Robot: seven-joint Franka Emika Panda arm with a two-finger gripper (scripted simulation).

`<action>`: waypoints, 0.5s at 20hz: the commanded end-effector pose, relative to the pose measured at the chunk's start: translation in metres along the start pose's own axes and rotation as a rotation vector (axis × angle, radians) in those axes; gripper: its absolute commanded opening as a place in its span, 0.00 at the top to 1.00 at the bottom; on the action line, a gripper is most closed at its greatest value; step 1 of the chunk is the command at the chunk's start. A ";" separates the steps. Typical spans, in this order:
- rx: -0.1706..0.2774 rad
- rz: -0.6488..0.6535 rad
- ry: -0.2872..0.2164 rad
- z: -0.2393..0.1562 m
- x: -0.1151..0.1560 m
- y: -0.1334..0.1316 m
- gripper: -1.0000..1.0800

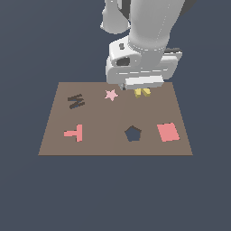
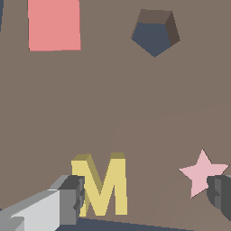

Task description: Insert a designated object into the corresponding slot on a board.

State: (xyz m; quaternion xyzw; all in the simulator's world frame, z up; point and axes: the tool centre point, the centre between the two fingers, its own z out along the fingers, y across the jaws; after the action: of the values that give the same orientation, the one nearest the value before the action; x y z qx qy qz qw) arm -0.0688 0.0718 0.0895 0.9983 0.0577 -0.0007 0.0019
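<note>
Nearest in the exterior view: the front row of the brown board (image 1: 115,149), with a pink T (image 1: 74,133) lower left, a dark pentagon hole (image 1: 132,133) in the middle and a pink square (image 1: 168,131) to the exterior view's right. Farther back: the dark M-shaped slot (image 1: 76,100) upper left, the pink star (image 1: 111,94), then the yellow M block (image 1: 142,92) at the far edge.

The M block (image 2: 103,186) is a solid yellow zigzag letter, thick-sided, lying flat on the board. In the exterior view only its lower tips show; the white arm covers the rest.

Gripper (image 2: 149,194): jaws spread wide, holding nothing. One finger (image 2: 72,198) sits just beside the M's edge; whether they touch is hard to tell. The other finger (image 2: 220,191) is cut off by the frame and overlaps the star (image 2: 203,172). The slot is out of the wrist view.
</note>
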 end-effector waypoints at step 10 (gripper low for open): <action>0.004 -0.047 0.002 0.038 -0.027 -0.035 0.04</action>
State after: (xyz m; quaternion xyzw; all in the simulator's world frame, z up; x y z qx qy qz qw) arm -0.0978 0.1021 0.0534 0.9968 0.0799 -0.0007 -0.0003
